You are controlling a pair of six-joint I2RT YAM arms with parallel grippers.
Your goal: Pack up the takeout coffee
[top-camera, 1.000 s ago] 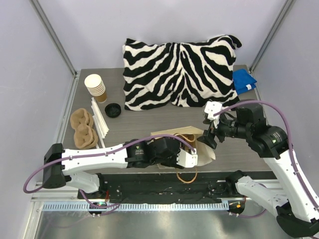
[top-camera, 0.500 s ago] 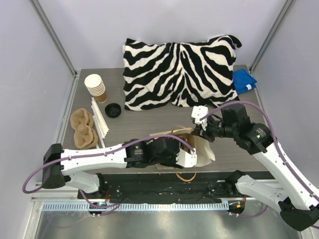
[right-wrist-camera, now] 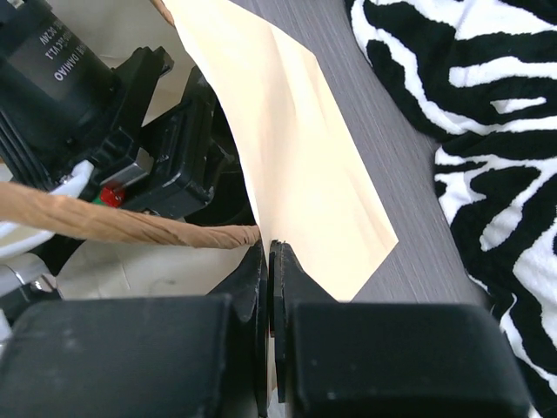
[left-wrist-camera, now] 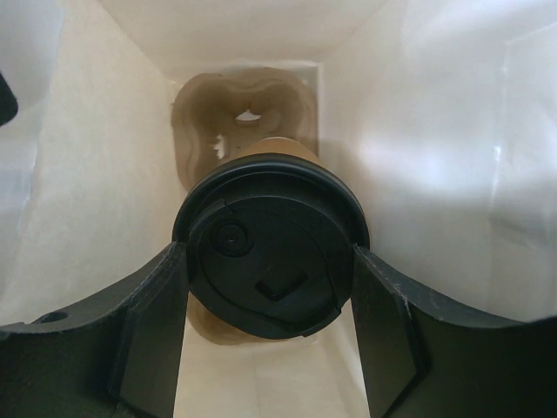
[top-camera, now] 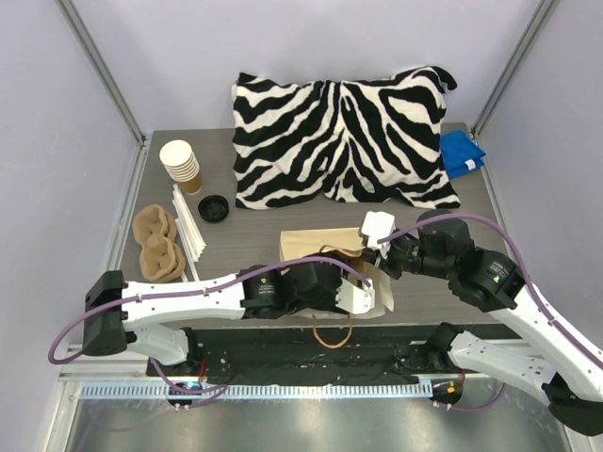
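Inside the paper bag (left-wrist-camera: 96, 174), the takeout coffee (left-wrist-camera: 271, 244), a brown cup with a black lid, stands over a moulded pulp carrier (left-wrist-camera: 200, 113) at the bag's bottom. My left gripper (left-wrist-camera: 268, 261) is shut on the coffee, one finger against each side of the lid. From above, the left gripper (top-camera: 361, 296) reaches into the mouth of the bag (top-camera: 316, 245). My right gripper (right-wrist-camera: 270, 251) is shut on the bag's (right-wrist-camera: 305, 165) thin paper rim, right beside a twisted paper handle (right-wrist-camera: 130, 222). In the top view the right gripper (top-camera: 375, 247) sits at the bag's right edge.
A zebra-striped pillow (top-camera: 339, 132) fills the back of the table, with a blue cloth (top-camera: 461, 153) to its right. At the left stand a stack of unlidded cups (top-camera: 180, 162), a loose black lid (top-camera: 214, 208), white sticks (top-camera: 188, 226) and pulp carriers (top-camera: 156, 243).
My right gripper swung left from beside the bag to its rim and shut on the paper. The bag's top shifted back. The left arm stayed put.
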